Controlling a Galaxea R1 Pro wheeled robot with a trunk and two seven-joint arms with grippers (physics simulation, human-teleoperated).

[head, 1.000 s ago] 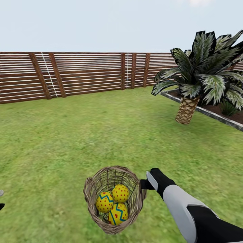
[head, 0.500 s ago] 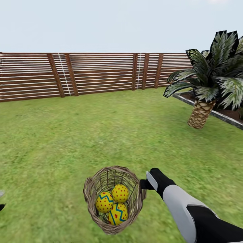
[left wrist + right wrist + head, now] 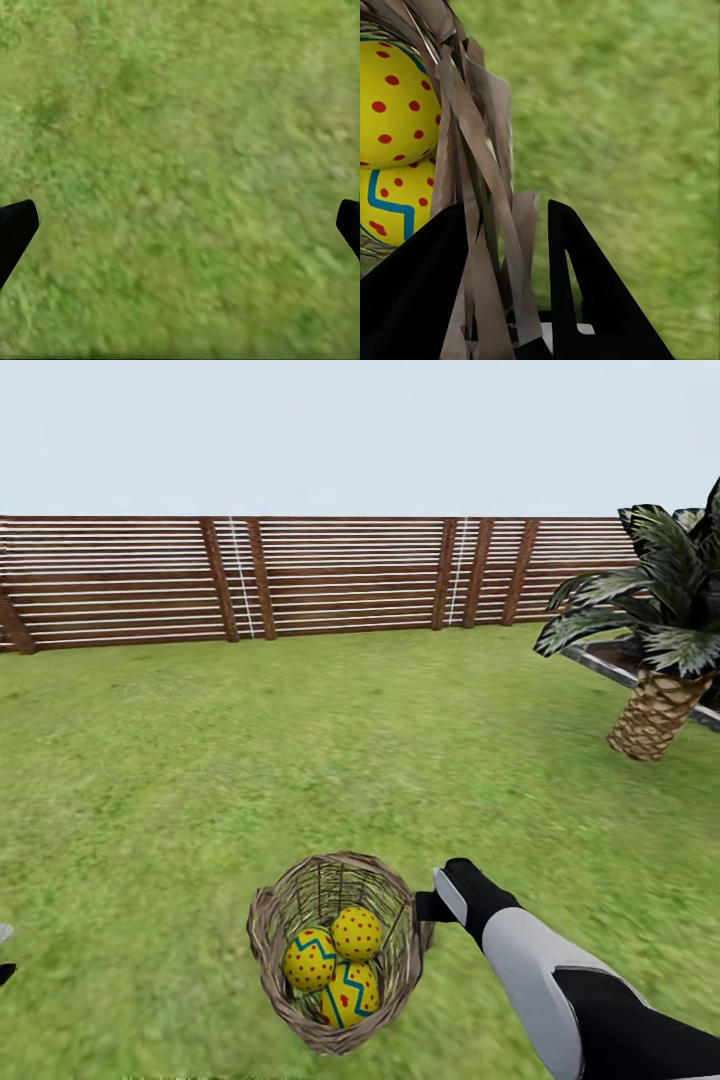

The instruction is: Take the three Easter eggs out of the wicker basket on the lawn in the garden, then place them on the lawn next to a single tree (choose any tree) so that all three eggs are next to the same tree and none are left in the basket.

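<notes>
Open lawn (image 3: 300,740) spreads unobstructed ahead to the slatted fence (image 3: 300,575); a short palm (image 3: 660,660) stands off to the right; the wicker basket (image 3: 335,950) wall rises around the three Easter eggs (image 3: 335,960), its mouth open above.

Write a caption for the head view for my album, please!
Right end effector gripping wicker basket holding three Easter eggs.

Up close, the right gripper (image 3: 506,262) has its two black fingers (image 3: 577,277) clamped on the wall of the wicker basket (image 3: 472,135), pale strips pinched between them. Two Easter eggs (image 3: 390,97) show inside the rim, one touching the other. Blurred lawn (image 3: 630,127) lies beyond.
</notes>
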